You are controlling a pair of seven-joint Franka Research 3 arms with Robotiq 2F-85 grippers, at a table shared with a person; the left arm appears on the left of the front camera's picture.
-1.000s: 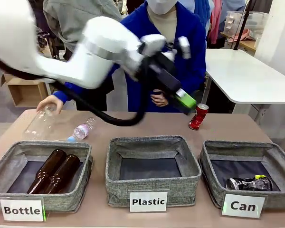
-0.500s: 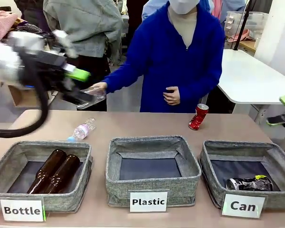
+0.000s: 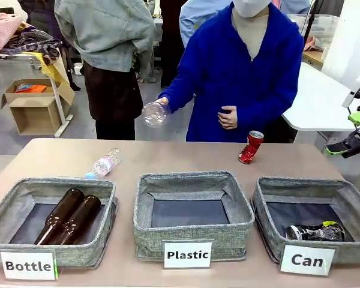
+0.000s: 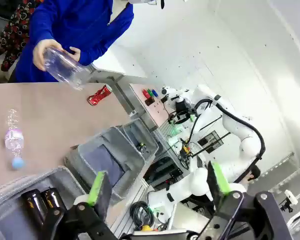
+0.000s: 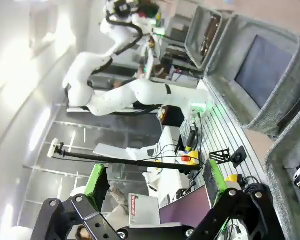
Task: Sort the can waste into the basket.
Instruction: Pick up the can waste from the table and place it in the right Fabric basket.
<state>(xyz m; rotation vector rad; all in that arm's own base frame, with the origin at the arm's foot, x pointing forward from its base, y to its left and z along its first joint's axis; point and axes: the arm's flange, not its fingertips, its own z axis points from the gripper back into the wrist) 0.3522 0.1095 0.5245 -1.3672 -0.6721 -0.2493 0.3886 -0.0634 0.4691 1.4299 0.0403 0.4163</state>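
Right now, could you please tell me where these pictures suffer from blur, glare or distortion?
Front view: evenly lit and sharp, bin labels readable, the clear bottle in the person's hand smeared. Left wrist view: tilted, bent by the wide lens, white wall washed out. Right wrist view: rolled sideways, strong glare at its left side.

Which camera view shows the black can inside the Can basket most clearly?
The front view: the black can lies on its side in the Can basket, large and clear. The left wrist view gives it as a small dark speck; the right wrist view cuts it off at the picture's edge.
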